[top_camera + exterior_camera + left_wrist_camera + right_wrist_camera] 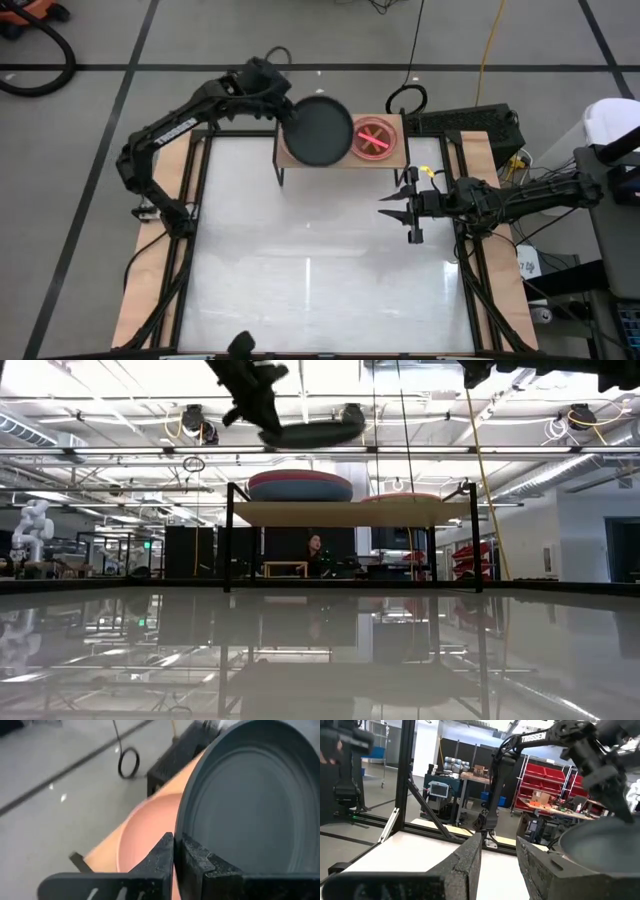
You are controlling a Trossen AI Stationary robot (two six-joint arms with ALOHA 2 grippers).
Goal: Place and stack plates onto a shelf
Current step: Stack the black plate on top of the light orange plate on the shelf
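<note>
My left gripper (290, 113) is shut on a large black plate (320, 131), which hangs over the left half of the light-wood shelf (350, 513). Below the plate, a stack rests on the shelf board: a salmon-pink plate (145, 837) on a blue one (300, 492). On the shelf's right half lie small translucent pink and orange plates (375, 140). My right gripper (410, 212) waits open near the table's right edge, in front of the shelf, with nothing between its fingers (470, 865). My left gripper pinches the black plate's rim (184, 840) between its two fingers, at the edge toward the table's far left. The fingers come from the far left, slanting down. The plate is lifted clear above the stack on the shelf, nearly level (310, 433).
The shelf stands on thin black legs (229, 550) at the table's far edge. A black box (470, 125) and cables lie to the right of the shelf. The glossy white tabletop (310, 270) stretches in front of the shelf.
</note>
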